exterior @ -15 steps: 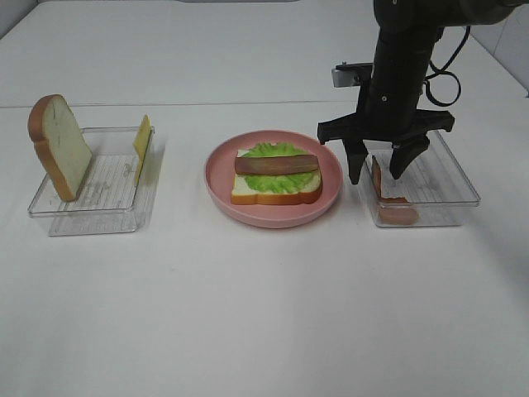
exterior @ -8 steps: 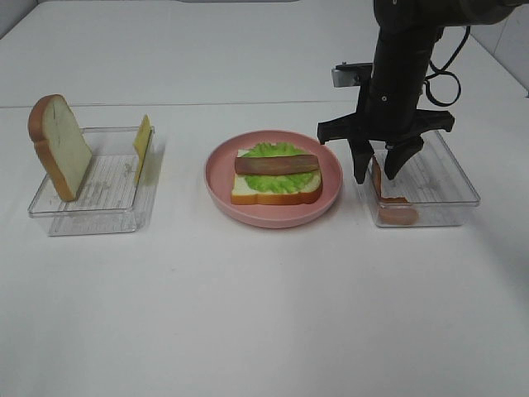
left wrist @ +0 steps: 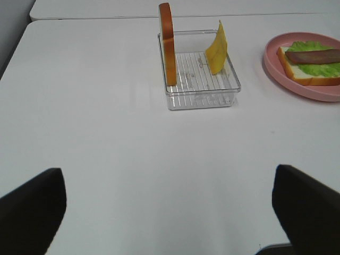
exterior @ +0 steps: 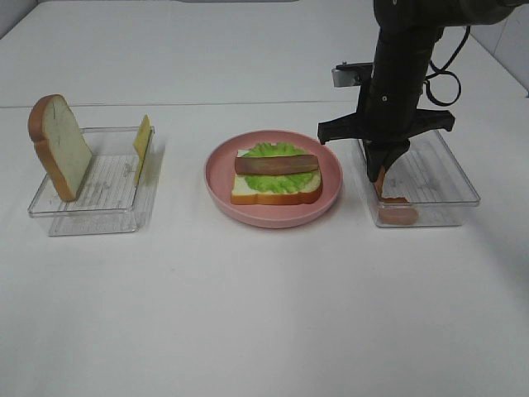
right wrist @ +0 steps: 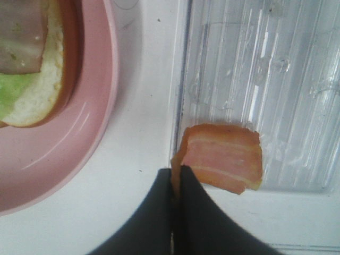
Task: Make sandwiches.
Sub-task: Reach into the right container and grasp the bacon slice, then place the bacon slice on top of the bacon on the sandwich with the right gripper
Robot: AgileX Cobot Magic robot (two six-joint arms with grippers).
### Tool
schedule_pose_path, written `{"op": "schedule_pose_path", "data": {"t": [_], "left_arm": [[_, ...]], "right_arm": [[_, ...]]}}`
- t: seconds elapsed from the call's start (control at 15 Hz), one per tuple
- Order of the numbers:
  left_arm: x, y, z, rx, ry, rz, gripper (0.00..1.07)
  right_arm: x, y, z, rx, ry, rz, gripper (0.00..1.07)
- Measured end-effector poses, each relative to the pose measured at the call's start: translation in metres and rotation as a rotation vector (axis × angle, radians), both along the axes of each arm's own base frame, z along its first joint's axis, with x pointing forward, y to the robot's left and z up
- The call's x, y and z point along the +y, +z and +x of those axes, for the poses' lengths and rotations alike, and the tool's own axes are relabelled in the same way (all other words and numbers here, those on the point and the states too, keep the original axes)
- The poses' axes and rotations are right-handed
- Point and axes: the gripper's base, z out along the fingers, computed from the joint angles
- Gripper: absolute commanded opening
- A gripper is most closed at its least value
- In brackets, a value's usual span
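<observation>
On the pink plate lies the open sandwich: a bread slice, green lettuce and one bacon strip on top. My right gripper reaches down into the right clear tray and is shut on the thin edge of an upright bacon strip. The strip's lower end lies flat on the tray floor. My left gripper is open and empty over bare table, well short of the left tray. It does not show in the high view.
The left tray holds an upright bread slice and a yellow cheese slice leaning on its wall. The plate sits between the two trays. White table lies in front of everything.
My right gripper's fingers have closed from wide apart onto the upright bacon strip in the right tray. The arm has stayed in place and nothing else has moved.
</observation>
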Motion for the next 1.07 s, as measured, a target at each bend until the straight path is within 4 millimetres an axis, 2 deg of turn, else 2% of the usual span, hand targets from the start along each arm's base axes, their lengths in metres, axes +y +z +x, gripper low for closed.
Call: {"op": "schedule_pose_path", "data": {"t": [0.2,0.27,0.33,0.47,0.6,0.67,0.87,1.07], "left_arm": [[0.000,0.000,0.000,0.000,0.000,0.000,0.98],[0.000,0.000,0.000,0.000,0.000,0.000,0.98],[0.000,0.000,0.000,0.000,0.000,0.000,0.98],[0.000,0.000,0.000,0.000,0.000,0.000,0.98],[0.000,0.000,0.000,0.000,0.000,0.000,0.98],[0.000,0.000,0.000,0.000,0.000,0.000,0.98],[0.000,0.000,0.000,0.000,0.000,0.000,0.98],[0.000,0.000,0.000,0.000,0.000,0.000,0.98]], "right_arm": [[-0.001,0.002,-0.002,0.018,-0.002,-0.007,0.00],[-0.002,0.009,-0.004,0.018,-0.002,-0.007,0.00],[-0.003,0.025,-0.007,-0.006,-0.004,0.002,0.00],[-0.002,0.078,-0.020,-0.097,0.004,0.088,0.00],[0.001,0.106,-0.029,-0.146,0.022,0.178,0.00],[0.010,0.121,-0.034,-0.167,0.050,0.304,0.00],[0.025,0.123,-0.032,-0.191,0.062,0.468,0.00],[0.042,0.103,-0.015,-0.216,0.026,0.623,0.00]]}}
